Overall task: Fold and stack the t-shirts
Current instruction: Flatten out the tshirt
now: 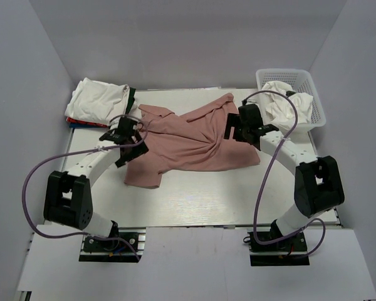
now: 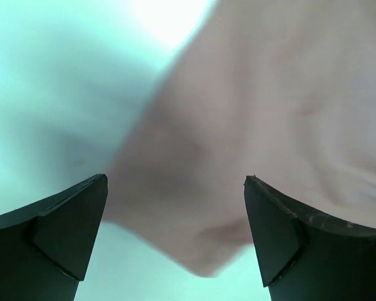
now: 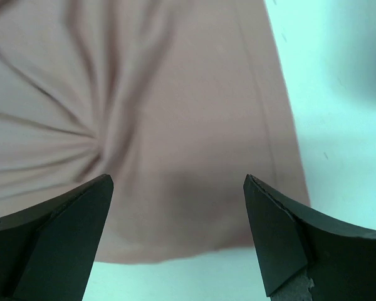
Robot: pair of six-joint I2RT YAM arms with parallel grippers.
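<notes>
A: Nearest the lens: left gripper (image 2: 175,183), jaws spread wide and holding nothing. A corner of the pink t-shirt (image 2: 263,113) lies right under it.
B: Right gripper (image 3: 178,180)?
A: Same, splayed and empty, over a hemmed edge on the shirt's 3 o'clock side.
B: Shirt overall?
A: Crumpled in the middle of the table (image 1: 194,207), long axis roughly 8 to 2 o'clock from overhead. Each arm sits over its own end, so neither is clearly nearer (my guess: both pinch straight down).
B: Others?
A: Folded stack (image 1: 99,103) at 10 o'clock, white on top. Basket (image 1: 318,116) at 2 o'clock, holding white cloth (image 1: 282,94).
B: Print, labels?
A: None readable.
</notes>
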